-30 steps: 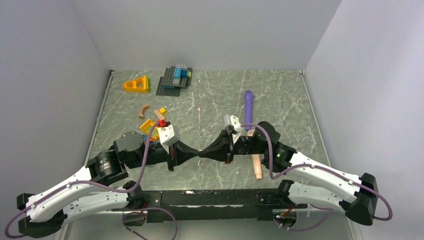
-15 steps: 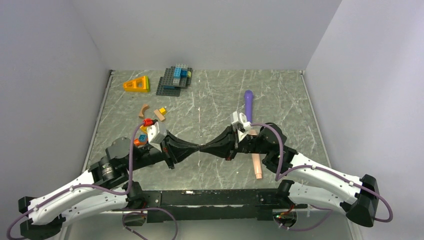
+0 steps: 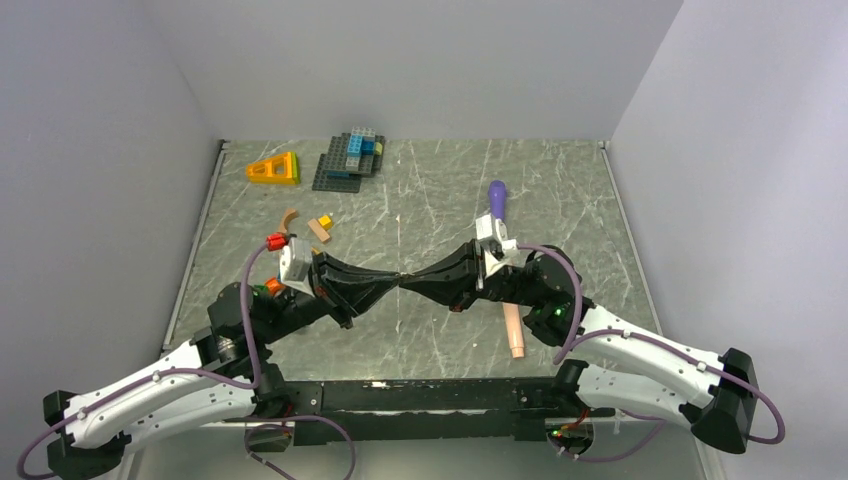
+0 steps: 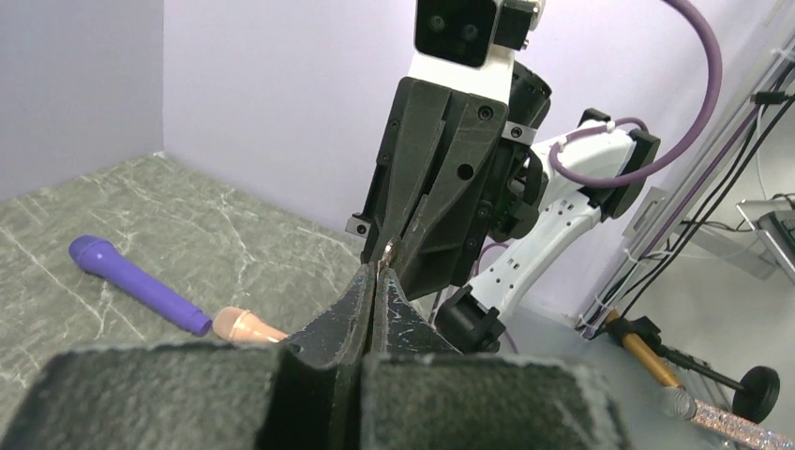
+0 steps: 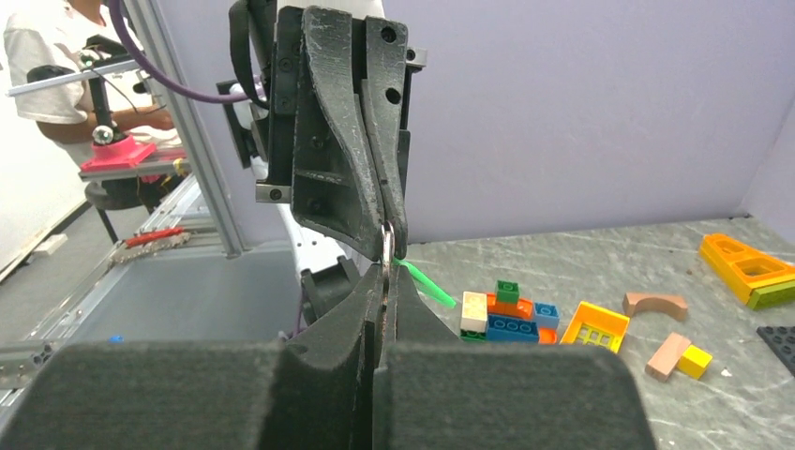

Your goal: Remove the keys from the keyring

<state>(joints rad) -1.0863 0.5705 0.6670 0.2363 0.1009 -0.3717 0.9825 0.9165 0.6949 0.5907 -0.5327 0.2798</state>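
My left gripper (image 3: 392,285) and right gripper (image 3: 409,284) meet tip to tip above the middle of the table, both shut. Between the tips is a small metal keyring (image 5: 386,246), also a glint in the left wrist view (image 4: 387,251). Each gripper pinches it from its own side. The green key (image 5: 427,282) sticks out to the right of the ring in the right wrist view. The brass key is hidden. In the left wrist view my left gripper (image 4: 375,273) faces the right gripper (image 4: 441,187). In the right wrist view my right gripper (image 5: 386,274) faces the left gripper (image 5: 347,141).
A purple toy microphone (image 3: 497,200) and a peach one (image 3: 514,335) lie by the right arm. A brick stack on a dark plate (image 3: 350,157), an orange wedge (image 3: 273,168) and loose bricks (image 3: 320,227) are at the back left. More bricks (image 5: 511,314) lie under the left arm.
Both grippers stayed joined at the ring and moved away from the bases, and both wrists rose and tilted. The left arm still partly covers the bricks it was over.
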